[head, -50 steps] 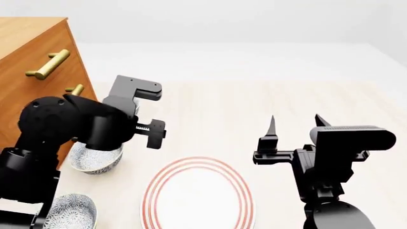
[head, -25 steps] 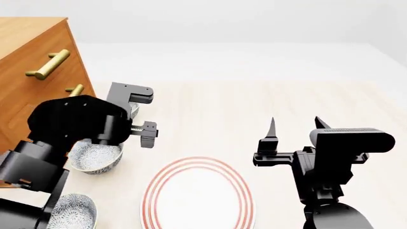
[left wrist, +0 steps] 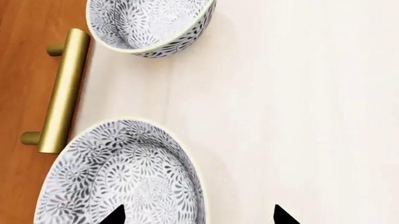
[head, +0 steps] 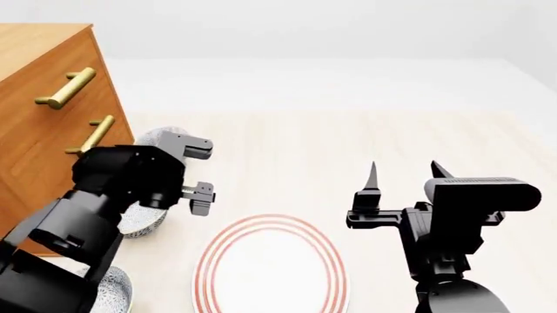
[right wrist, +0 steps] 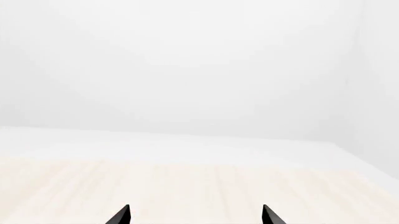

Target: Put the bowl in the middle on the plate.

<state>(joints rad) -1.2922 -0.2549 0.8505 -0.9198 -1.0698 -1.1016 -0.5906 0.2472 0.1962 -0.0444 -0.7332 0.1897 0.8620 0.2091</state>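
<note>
Three patterned bowls stand in a row beside the drawer unit. The middle bowl [left wrist: 124, 177] lies right under my left gripper [left wrist: 198, 218], which is open. One fingertip [left wrist: 115, 217] hangs over the bowl's inside and the other over the table, so its rim lies between them. In the head view my left arm [head: 130, 179] hides most of this bowl [head: 146, 225]. The red-ringed plate [head: 270, 267] lies to its right, at the front edge of the view. My right gripper [head: 405, 171] is open and empty, held up above the table to the right of the plate.
The far bowl [left wrist: 149, 23] sits beyond the middle one, and the near bowl [head: 113, 293] shows at the bottom left. A wooden drawer unit [head: 44, 98] with brass handles [left wrist: 62, 93] stands close along the bowls' left side. Pale tabletop [head: 348, 130] stretches behind the plate.
My left arm has swung down and toward me, so it now covers the middle bowl and uncovers the far bowl. The right arm has stayed still.
</note>
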